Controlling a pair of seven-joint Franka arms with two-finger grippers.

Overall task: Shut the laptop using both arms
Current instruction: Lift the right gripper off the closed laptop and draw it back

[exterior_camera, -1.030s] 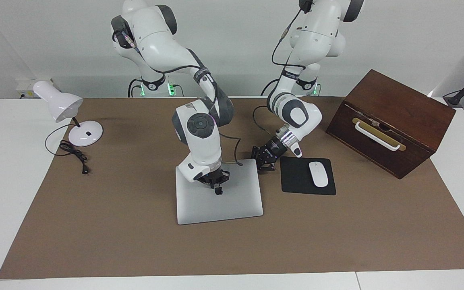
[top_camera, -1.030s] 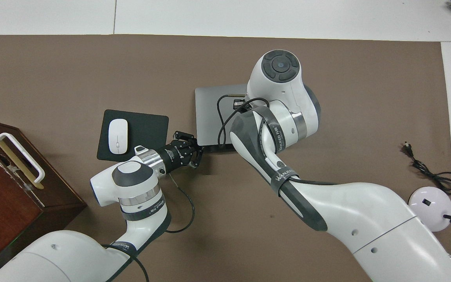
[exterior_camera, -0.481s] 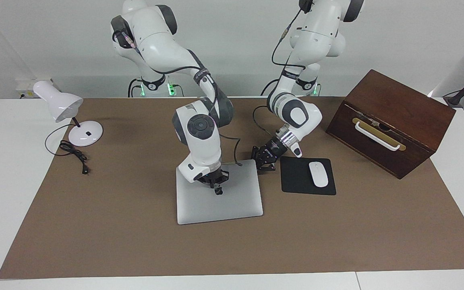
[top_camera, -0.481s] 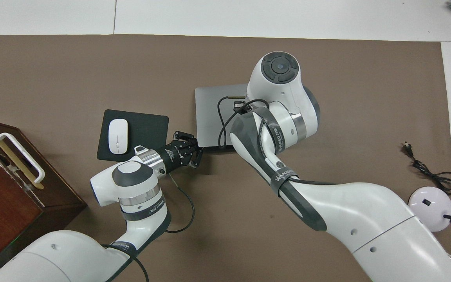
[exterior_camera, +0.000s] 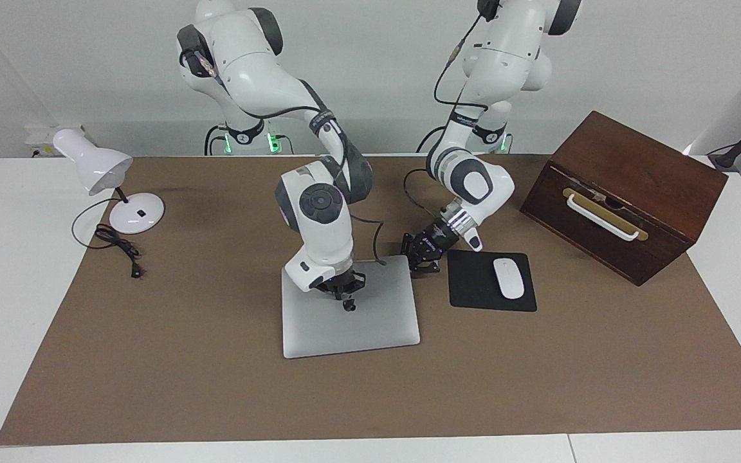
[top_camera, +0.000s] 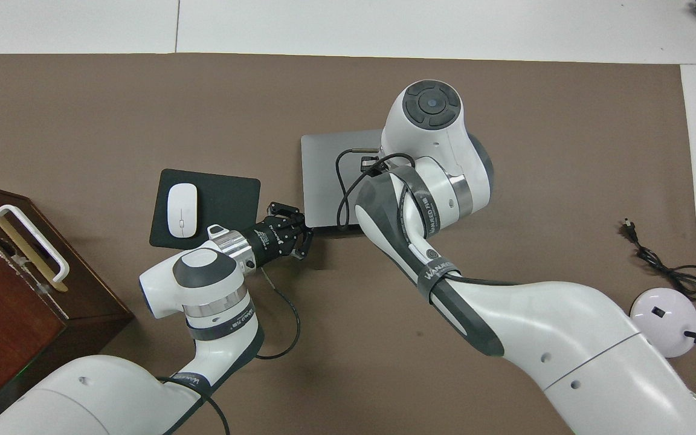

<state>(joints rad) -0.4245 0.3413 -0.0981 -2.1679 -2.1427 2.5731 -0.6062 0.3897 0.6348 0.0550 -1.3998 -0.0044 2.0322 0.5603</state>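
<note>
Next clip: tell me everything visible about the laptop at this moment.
The laptop is a thin silver-grey slab, metal by its look, with rounded corners. It lies flat on the brown mat with its lid down, beside the black mouse pad. The right end effector is on or just above the lid; the overhead view hides it under the arm. The left end effector sits at the laptop's corner nearest the robots, on the mouse pad's side; contact is unclear.

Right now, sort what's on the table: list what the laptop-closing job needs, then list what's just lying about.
Job:
laptop
right gripper
left gripper

Lying about:
mouse pad
mouse
wooden box
lamp
</note>
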